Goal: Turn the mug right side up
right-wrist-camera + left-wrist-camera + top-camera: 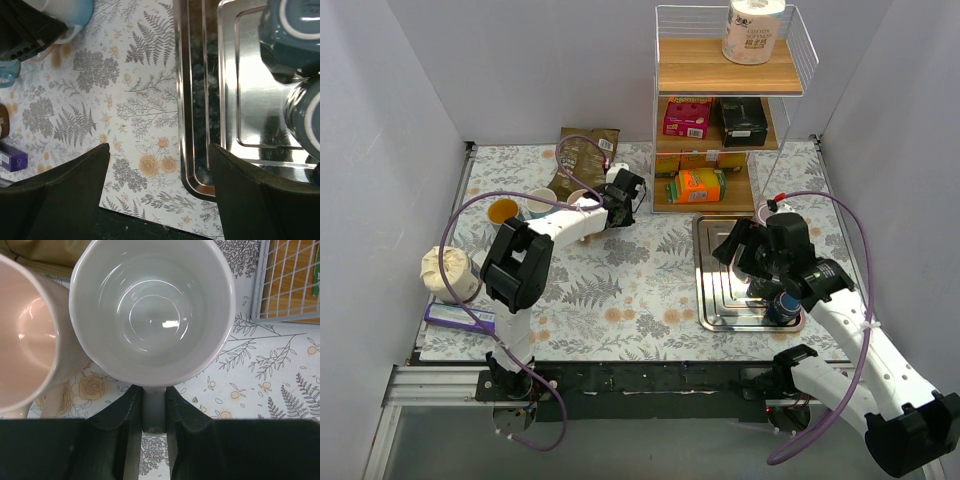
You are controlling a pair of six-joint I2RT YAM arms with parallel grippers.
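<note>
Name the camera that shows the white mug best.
Left wrist: the white mug fills the frame, its opening toward the camera and its handle pinched in the left gripper. Top external shows it small, partly behind the arm. Right wrist: unclear.

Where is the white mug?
In the left wrist view, the white mug is mouth up, its handle in the left gripper, between a pink mug and the wire shelf.

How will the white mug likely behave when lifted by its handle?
The glossy white ceramic mug looks rigid, probably slippery. The left claw pinches only its narrow handle, so it may pivot. Knocking the neighbouring pale pink cup could chip it.
</note>
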